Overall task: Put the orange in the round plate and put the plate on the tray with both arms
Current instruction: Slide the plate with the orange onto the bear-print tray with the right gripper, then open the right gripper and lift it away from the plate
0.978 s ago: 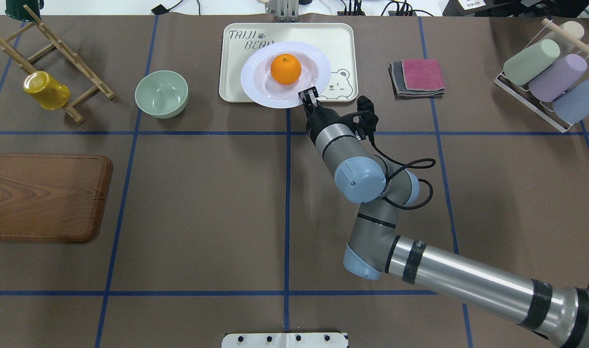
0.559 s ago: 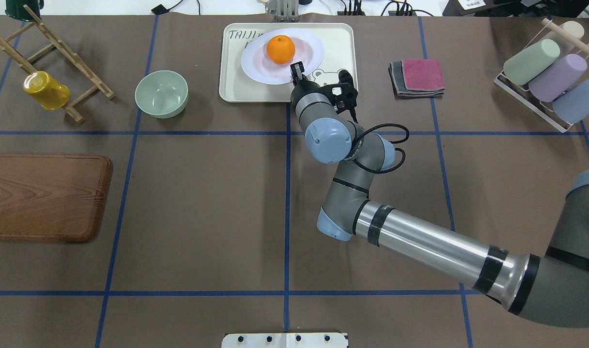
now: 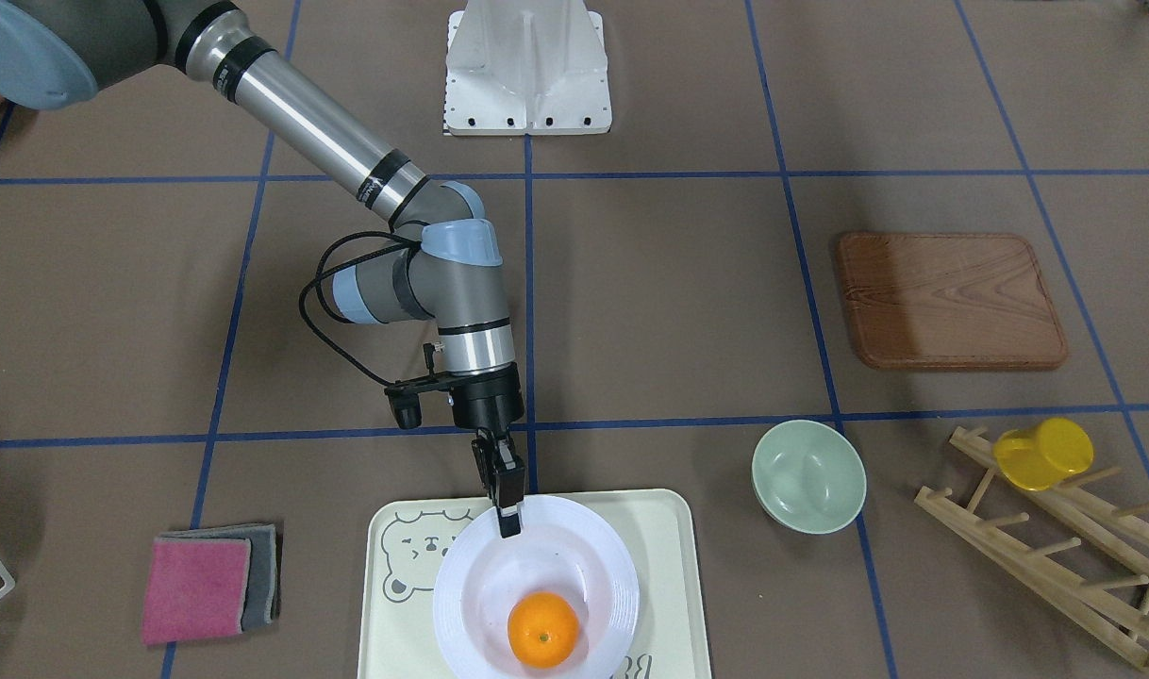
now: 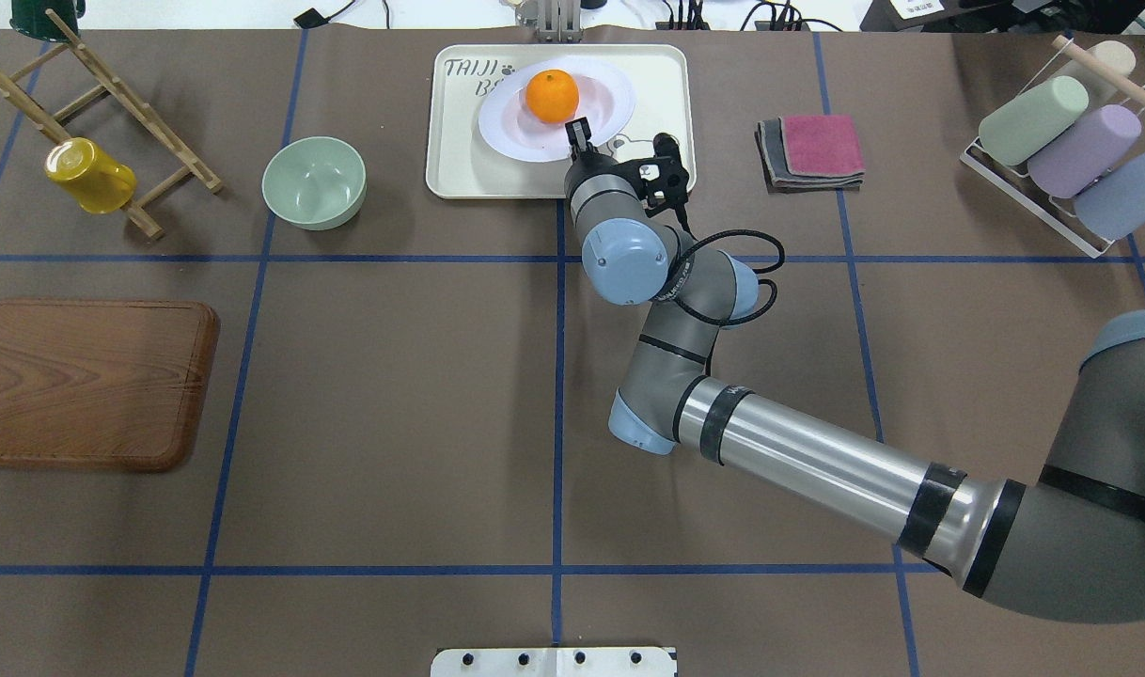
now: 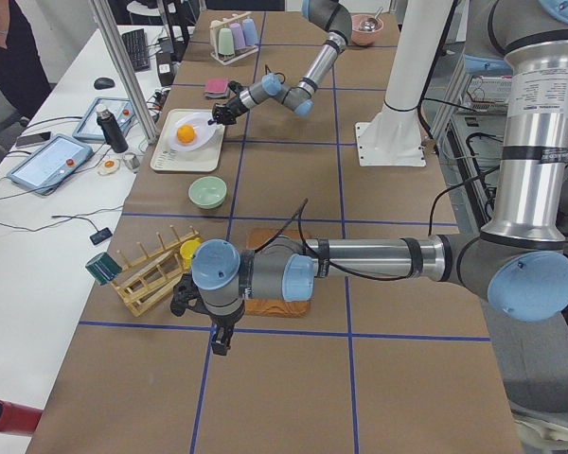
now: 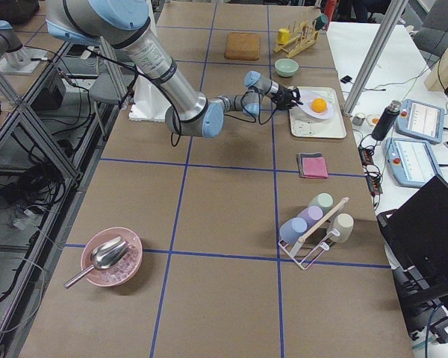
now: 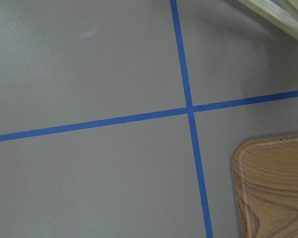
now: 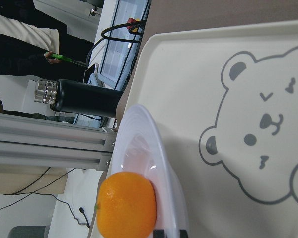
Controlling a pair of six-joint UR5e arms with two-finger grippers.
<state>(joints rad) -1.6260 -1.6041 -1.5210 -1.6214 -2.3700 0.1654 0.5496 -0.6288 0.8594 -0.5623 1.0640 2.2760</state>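
One arm does the work: the right pincer [image 4: 577, 132] is clamped on the near rim of the round plate [image 4: 516, 132]. The plate is over the tray [image 4: 460, 169] with the orange [image 4: 551, 96] in its sunken centre (fully set down or not, unclear). The plate looks stiff, light and glossy, so slippery. A one-sided rim pinch may let it tip, and the orange could roll. The rim is the only sensible hold. The left pincer [image 5: 220, 342] hangs over the table [image 4: 394, 423] near the wooden board [image 4: 84, 381]; apart or together, cannot tell. The tray reads "TAIJI", then "B", rest covered.
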